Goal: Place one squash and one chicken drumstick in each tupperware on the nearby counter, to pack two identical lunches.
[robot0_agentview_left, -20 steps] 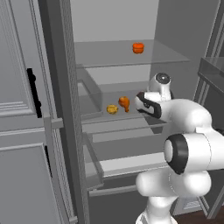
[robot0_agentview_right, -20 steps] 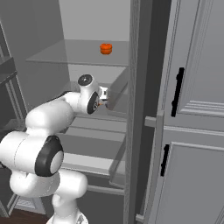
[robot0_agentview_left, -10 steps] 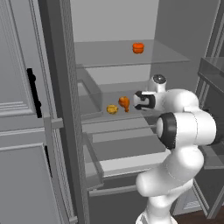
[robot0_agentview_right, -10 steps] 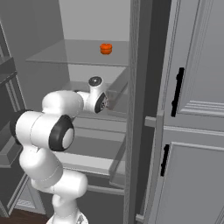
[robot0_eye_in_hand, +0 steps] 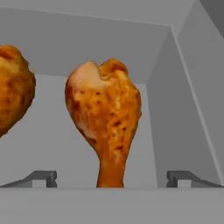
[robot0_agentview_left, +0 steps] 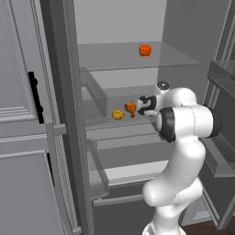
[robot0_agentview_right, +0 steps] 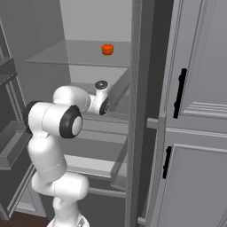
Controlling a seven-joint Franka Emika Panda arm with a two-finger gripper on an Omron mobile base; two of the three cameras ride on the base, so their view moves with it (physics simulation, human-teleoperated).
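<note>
A tall grey refrigerator is standing open, its glass shelves catching flat, even light. Grey panelled cabinet doors with black handles are flanking it; dark wooden flooring is showing below.

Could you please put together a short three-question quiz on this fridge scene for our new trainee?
1. True or false: the gripper is shut on the chicken drumstick.
2. Which shelf holds the small orange item: A) the one above the drumsticks, B) the same one, C) the one below?
3. In the left base view, what lies just left of the drumstick that the gripper faces?

Key
1. False: the jaws stand open, with the drumstick's narrow end between the fingertips.
2. A.
3. A second drumstick.
</note>
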